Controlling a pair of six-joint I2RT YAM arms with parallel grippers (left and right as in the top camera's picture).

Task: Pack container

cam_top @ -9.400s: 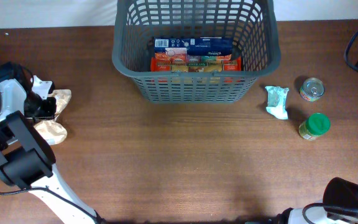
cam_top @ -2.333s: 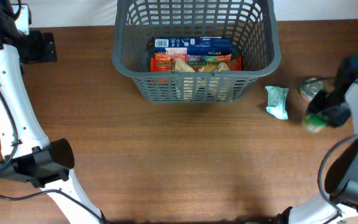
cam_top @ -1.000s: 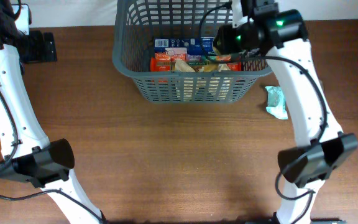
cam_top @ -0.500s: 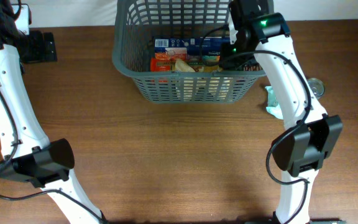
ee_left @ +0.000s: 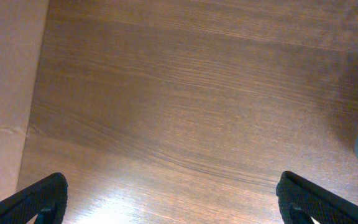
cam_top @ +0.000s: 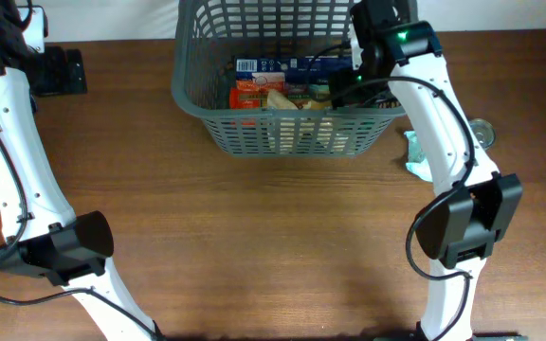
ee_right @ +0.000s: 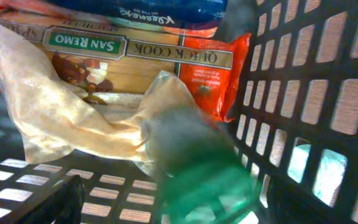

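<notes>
Two dark fingers of the right gripper (ee_right: 174,198) are showing at the lower corners of the right wrist view, spread wide and clasping nothing. Between them, touching neither, we are seeing a blurred greyish jar with a green lid (ee_right: 197,165), its green end toward the fingers. Whether it is resting on anything we cannot tell. Just past the jar, a crumpled translucent beige plastic bag (ee_right: 48,106) is lying on a flat red-orange plastic pasta packet (ee_right: 135,53). Beyond that, a dark blue packet (ee_right: 166,9) is sitting along the far side.

All of this is lying inside the large dark grey plastic basket with slotted lattice walls (ee_right: 303,93), one wall of which is rising just beside the hand. From overhead we are finding the right arm reaching down over the basket's right end, at the far side of the brown wooden table (cam_top: 254,237). Well apart, near the table's far left corner, the left gripper (ee_left: 173,199) is hanging over bare wood with its fingers parted wide, holding nothing.
</notes>
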